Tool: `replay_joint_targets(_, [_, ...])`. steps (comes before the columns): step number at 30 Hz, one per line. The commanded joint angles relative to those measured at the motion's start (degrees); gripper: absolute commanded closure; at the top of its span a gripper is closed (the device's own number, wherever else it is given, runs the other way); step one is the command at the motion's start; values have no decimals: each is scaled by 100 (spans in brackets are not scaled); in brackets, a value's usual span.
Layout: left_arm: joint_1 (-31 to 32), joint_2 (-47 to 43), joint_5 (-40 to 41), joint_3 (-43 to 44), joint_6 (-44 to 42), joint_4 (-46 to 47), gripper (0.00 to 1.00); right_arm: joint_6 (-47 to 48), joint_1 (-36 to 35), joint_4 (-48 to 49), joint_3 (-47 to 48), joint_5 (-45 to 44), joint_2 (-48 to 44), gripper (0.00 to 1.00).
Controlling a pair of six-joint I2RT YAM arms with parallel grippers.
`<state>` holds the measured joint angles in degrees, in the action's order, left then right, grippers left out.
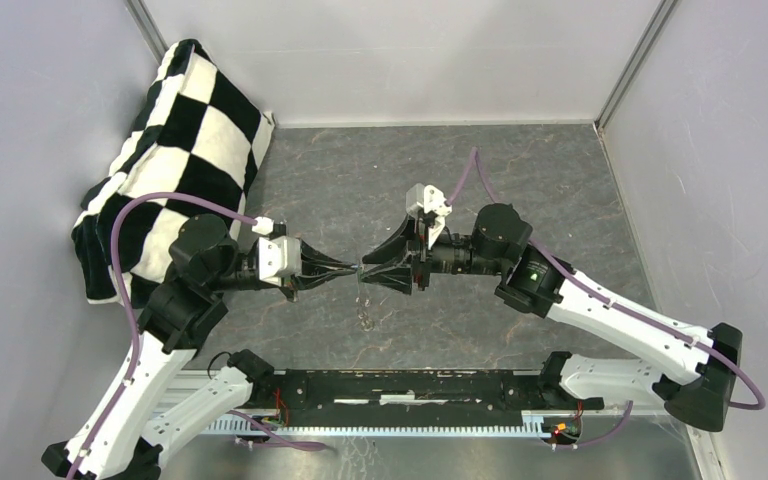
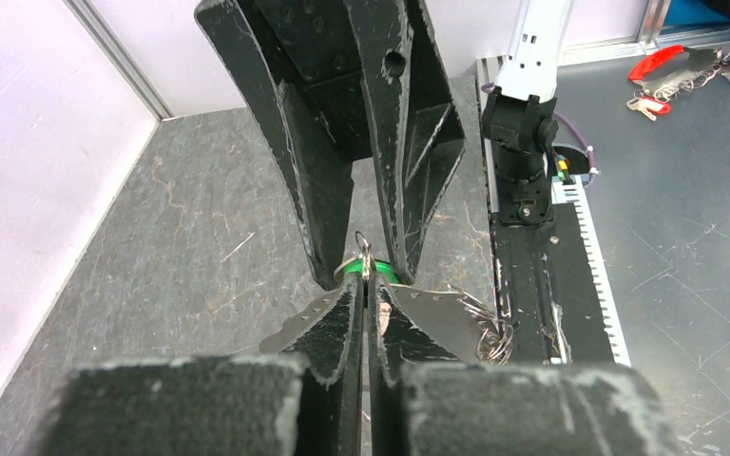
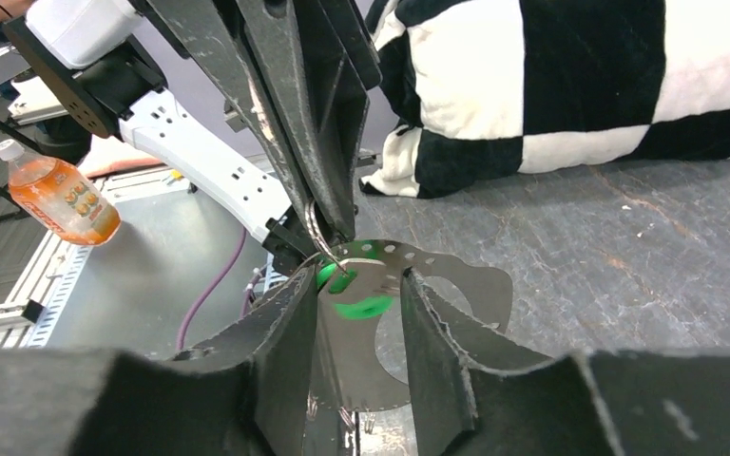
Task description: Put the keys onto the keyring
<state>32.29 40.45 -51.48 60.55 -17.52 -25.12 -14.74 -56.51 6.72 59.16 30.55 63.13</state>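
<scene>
Keyring [image 3: 316, 233] pinched in left pincer [image 1: 352, 270], meeting right pincer [image 1: 366, 271] tip-to-tip.

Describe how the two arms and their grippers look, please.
Both arms have white links and black joints: the left arm, the right arm. A purple cable runs along each. The left gripper and right gripper are black, wedge-shaped, with scuffed tapering fingers. A green light glows on the right arm.

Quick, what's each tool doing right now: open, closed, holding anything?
Left tool: closed on the keyring.
Right tool: jaws apart around the green key; whether it grips cannot be told.
</scene>
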Motion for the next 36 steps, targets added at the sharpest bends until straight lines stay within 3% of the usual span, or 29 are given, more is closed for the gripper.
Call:
replay_joint_targets(1, [19,-54,-19,87,79,264,98,214,17,-248,279,-46,84,64])
replay_joint_targets(5, [17,-50,-15,88,56,254,98,426,11,-591,373,-235,-31,84])
replay_joint_targets(10, [23,-37,-19,88,45,248,98,653,17,-1046,471,-387,-165,97])
replay_joint_targets(24, [21,37,-72,131,20,249,98,812,-83,-1483,579,569,166,99])
replay_joint_targets(26, [18,36,-78,132,23,254,98,936,-85,-1684,734,673,216,92])
replay_joint_targets(32, [21,25,-111,124,-56,175,98,1425,-60,-2163,1387,-221,-41,50])
replay_joint_targets(36, [22,23,-146,112,-35,173,98,1429,-57,-1845,1440,-191,-126,41])
